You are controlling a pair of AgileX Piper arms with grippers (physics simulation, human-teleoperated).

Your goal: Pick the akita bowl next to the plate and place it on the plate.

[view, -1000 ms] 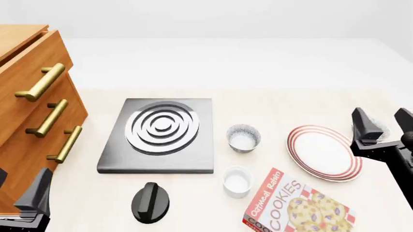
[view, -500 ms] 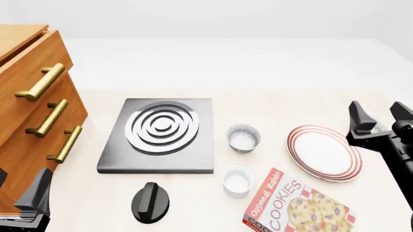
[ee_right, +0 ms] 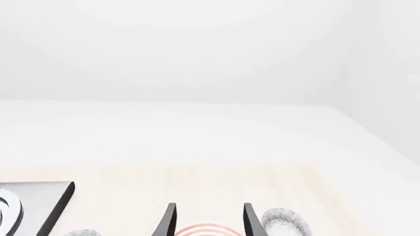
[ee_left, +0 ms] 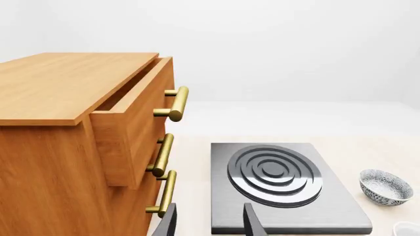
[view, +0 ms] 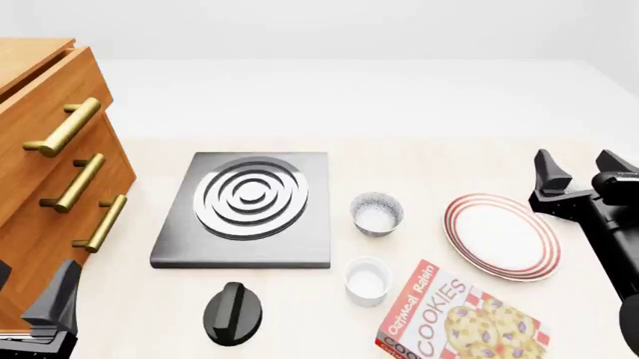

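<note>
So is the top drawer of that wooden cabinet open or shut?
Open. The top drawer juts forward past the two below it, leaving a dark gap under the cabinet top.

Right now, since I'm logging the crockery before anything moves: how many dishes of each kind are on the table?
speckled bowls: 2
white ramekin: 1
red-ringed plate: 1
Total: 4
</note>
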